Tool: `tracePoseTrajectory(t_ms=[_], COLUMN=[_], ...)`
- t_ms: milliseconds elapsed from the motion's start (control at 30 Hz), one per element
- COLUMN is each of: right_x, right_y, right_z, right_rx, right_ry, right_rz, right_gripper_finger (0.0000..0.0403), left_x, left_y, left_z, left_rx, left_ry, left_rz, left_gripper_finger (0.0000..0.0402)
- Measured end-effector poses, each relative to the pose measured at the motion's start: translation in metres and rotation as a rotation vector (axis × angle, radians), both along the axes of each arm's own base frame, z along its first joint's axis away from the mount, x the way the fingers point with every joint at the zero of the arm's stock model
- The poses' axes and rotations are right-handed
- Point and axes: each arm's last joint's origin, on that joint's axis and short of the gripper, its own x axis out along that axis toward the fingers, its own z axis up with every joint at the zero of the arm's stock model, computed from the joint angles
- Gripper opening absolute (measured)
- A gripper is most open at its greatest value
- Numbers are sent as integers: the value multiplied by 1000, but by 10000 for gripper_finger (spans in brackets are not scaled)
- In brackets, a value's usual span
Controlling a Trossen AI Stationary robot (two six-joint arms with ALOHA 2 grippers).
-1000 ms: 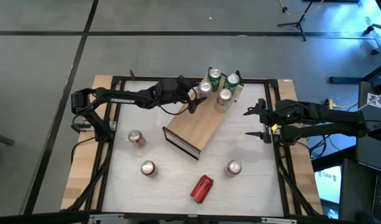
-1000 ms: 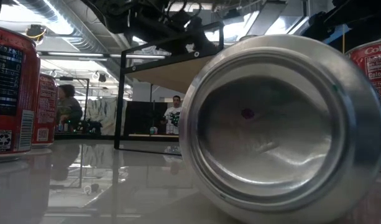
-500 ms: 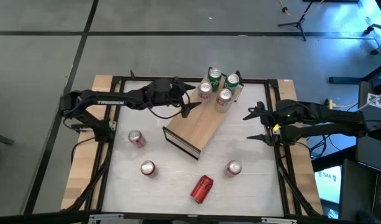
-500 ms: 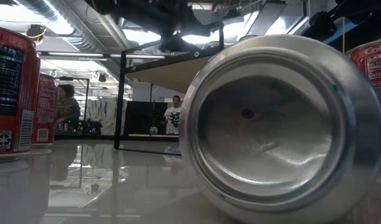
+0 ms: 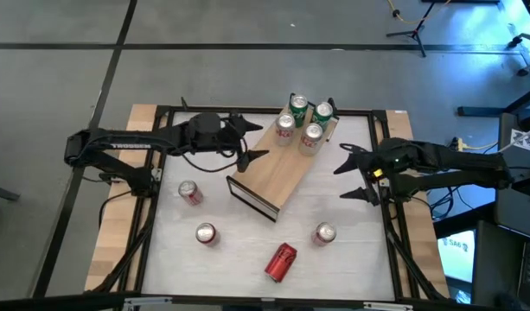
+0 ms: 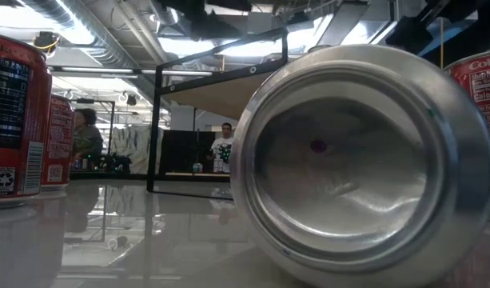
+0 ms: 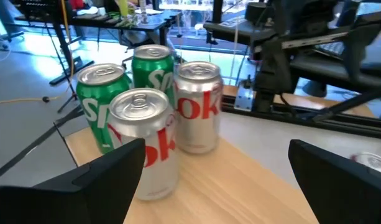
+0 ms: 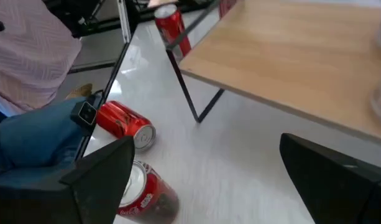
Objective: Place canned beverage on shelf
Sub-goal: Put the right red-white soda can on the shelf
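White glossy worktop before us; people stand in the room behind. Our light-wood shelf sits mid-frame, four cans at its upper end. Both jaws released.

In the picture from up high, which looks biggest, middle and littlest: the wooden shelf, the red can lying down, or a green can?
1. The shelf, by far the largest.
2. The red can lying down.
3. A green can, seen end-on, so it looks smaller; probably both cans are really the same size.
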Motion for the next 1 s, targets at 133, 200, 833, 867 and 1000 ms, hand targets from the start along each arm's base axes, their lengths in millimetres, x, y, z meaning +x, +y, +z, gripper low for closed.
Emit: tracePoseTrajectory(t_ms=[133, 200, 833, 867, 1000], right_x=[9, 13, 44, 44, 48], right_y=[1, 3, 83, 87, 100], right_z=[-4, -6, -23, -25, -20], right_rx=[46, 56, 0, -5, -19], right_ry=[44, 58, 83, 90, 94], right_rz=[-14, 0, 80, 71, 74], right_gripper_finger=[397, 397, 397, 397, 397], left_x=[-6, -7, -10, -10, -10], left_y=[-14, -21, -45, -45, -45], left_z=[1, -3, -26, -26, -26], left_rx=[28, 37, 79, 78, 78], left_ry=[32, 46, 111, 111, 111], left_rz=[-34, -27, -11, -12, -13], left_gripper_finger=[384, 384, 384, 384, 384])
